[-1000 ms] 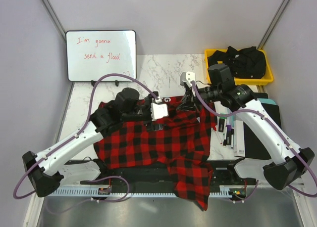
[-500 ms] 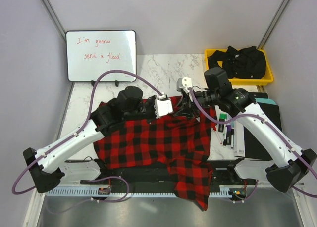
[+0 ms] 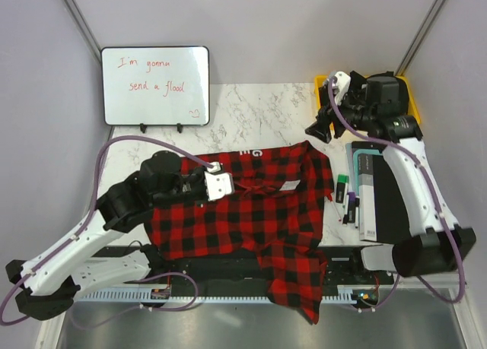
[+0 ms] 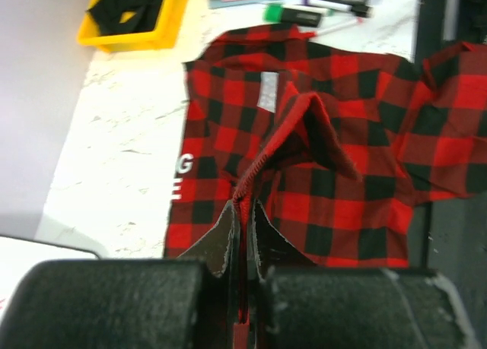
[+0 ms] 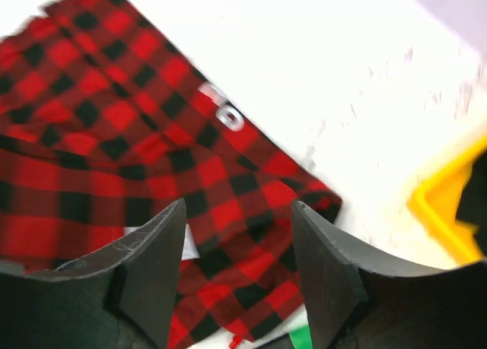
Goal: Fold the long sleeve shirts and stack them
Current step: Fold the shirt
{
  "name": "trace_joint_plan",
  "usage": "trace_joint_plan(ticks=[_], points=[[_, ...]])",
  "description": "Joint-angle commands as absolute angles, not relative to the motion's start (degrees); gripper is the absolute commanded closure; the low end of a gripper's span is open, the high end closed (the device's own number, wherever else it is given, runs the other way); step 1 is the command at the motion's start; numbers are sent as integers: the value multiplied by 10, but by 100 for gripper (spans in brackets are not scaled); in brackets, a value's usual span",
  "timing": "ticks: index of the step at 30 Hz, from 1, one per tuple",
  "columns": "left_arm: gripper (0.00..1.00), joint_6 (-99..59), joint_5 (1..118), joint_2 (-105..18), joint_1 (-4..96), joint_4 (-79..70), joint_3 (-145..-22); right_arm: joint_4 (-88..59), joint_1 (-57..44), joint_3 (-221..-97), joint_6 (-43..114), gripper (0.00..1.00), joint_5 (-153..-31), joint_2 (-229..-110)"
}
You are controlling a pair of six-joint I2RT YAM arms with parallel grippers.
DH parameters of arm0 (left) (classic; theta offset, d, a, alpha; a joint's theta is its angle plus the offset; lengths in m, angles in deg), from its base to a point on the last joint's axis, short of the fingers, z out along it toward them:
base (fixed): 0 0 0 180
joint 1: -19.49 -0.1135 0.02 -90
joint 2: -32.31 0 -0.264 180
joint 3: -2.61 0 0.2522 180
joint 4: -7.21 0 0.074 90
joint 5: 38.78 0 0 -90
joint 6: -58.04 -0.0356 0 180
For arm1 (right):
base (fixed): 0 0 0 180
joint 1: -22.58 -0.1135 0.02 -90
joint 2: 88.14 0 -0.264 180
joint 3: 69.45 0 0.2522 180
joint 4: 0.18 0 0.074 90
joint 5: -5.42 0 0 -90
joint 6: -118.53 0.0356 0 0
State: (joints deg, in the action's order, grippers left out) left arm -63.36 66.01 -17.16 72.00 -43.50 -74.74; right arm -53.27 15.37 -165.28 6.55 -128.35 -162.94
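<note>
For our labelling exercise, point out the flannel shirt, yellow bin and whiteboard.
flannel shirt (image 3: 243, 212), top external view, middle of its spread body.
yellow bin (image 4: 125, 39), left wrist view, its side wall.
whiteboard (image 3: 156, 106), top external view, bare white below the writing.

Shirt (image 3: 251, 212): soft, matt woven cloth. Tabletop (image 3: 259, 113): smooth, marble-patterned, slight sheen. Bin (image 4: 129, 42): glossy yellow plastic.

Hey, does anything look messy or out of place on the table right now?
Yes. The flannel shirt lies rumpled, not flat: one end droops over the near edge of the table, and a ridge of cloth stands up where the left claw pinches it. The right claw hangs open, holding nothing.
</note>
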Motion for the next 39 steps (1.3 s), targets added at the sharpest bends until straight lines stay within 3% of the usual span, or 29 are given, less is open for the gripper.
trace_joint_plan(ticks=[1, 6, 11, 15, 17, 27, 34, 39], points=[[98, -614, 566, -213, 709, -397, -800, -544, 187, -1678, 56, 41, -1217, -1749], [98, -635, 543, -303, 636, -334, -901, -549, 193, -1716, 44, 49, -1198, -1853], [98, -640, 596, -415, 548, -308, -1063, -524, 203, -1726, 81, 54, -1210, -1896], [98, -667, 622, -467, 537, -281, -1111, -513, 203, -1732, 99, 55, -1209, -1923], [98, -671, 630, -476, 536, -276, -1124, -509, 204, -1742, 109, 60, -1205, -1941], [98, -657, 687, -422, 536, -283, -1073, -474, 200, -1641, 162, 71, -1206, -1947], [98, -631, 859, -327, 565, -393, -973, -470, 199, -1636, 173, 71, -1181, -1972], [98, -584, 838, -276, 608, -417, -847, -479, 206, -1652, 168, 73, -1174, -1953]])
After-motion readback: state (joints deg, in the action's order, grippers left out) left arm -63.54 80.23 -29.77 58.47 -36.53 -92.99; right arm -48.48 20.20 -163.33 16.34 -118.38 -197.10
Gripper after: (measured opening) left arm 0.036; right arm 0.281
